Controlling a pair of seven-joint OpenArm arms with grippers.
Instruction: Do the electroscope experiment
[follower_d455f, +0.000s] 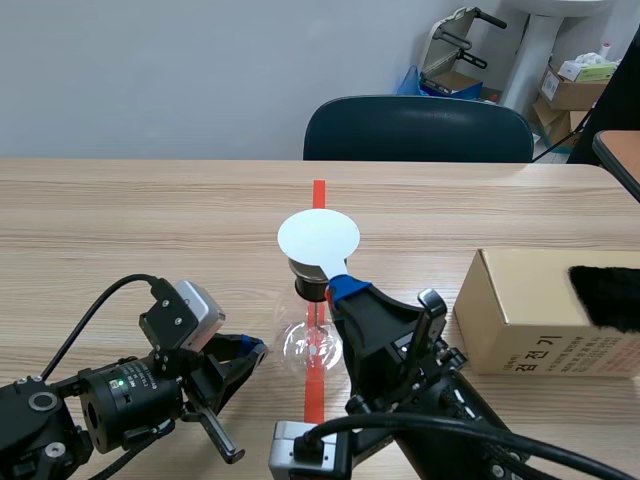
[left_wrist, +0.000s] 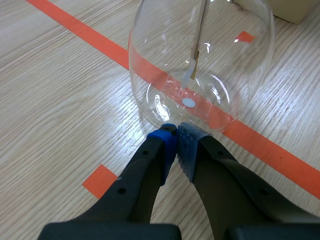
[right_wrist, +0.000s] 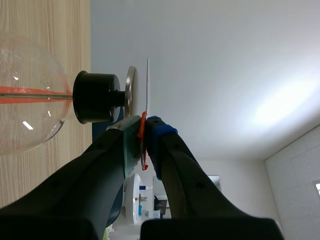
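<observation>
Disc (follower_d455f: 318, 237) hides electroscope (follower_d455f: 304, 346) top (right claw (right_wrist: 144, 125) pinching).

The scene view looks down from high behind the two arms, across the table (follower_d455f: 150, 220) toward a chair (follower_d455f: 418, 130) and wall (follower_d455f: 150, 80) in the upper frame. It is near enough that the arms fill both lower corners, with the glass flask (follower_d455f: 312, 345) at lower centre. The left wrist view sits just behind the left gripper (left_wrist: 176, 131), facing steeply down at the tabletop, very close to the flask's base, where its fingertips meet. The right wrist view rides behind the right gripper (right_wrist: 144, 125), rolled sideways so the tabletop stands on edge. It catches the flask's neck and black stopper (right_wrist: 95, 97) beside the clamped white disc (right_wrist: 148, 85). All three views share the flask.
</observation>
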